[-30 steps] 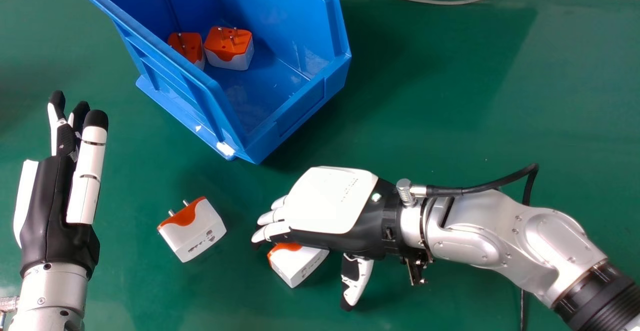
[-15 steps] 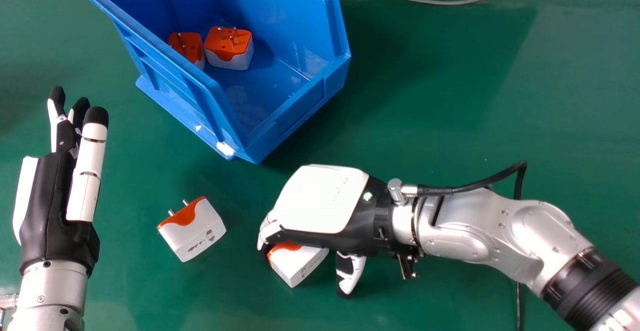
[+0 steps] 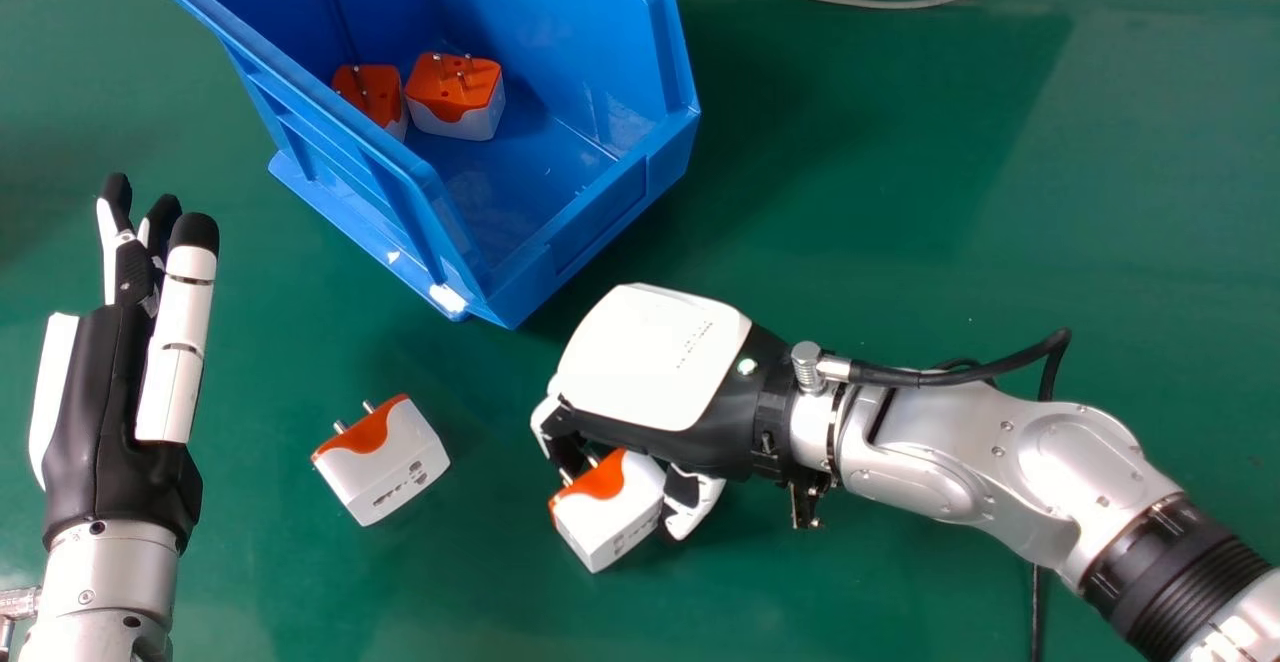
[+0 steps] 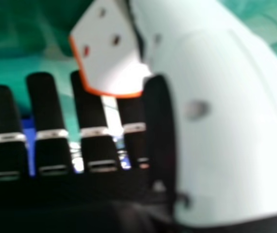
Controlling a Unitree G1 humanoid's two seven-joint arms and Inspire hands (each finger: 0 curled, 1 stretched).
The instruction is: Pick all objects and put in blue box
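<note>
Adapter (image 3: 612,520), six o'clock, grasped between the right hand's (image 3: 650,357) fingers and thumb; step: securing grip; next: lift clear, carry toward eleven. Since earlier frame: adapter shifted, thumb drawn in. Loose adapter (image 3: 392,472), eight, on desk (image 3: 900,242). Left hand (image 3: 90,402), nine, idle, fingers extended. Blue box (image 3: 598,224), eleven, containing two adapters.

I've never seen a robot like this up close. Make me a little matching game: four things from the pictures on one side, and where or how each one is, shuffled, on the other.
1. Left hand
2. Right hand
3. Blue box
4. Loose adapter

A. Has two adapters inside
B. Lies on the green table, touched by neither hand
C. Fingers curled around an adapter
D. Fingers straight, holding nothing

Right pairs: 1-D, 2-C, 3-A, 4-B
</note>
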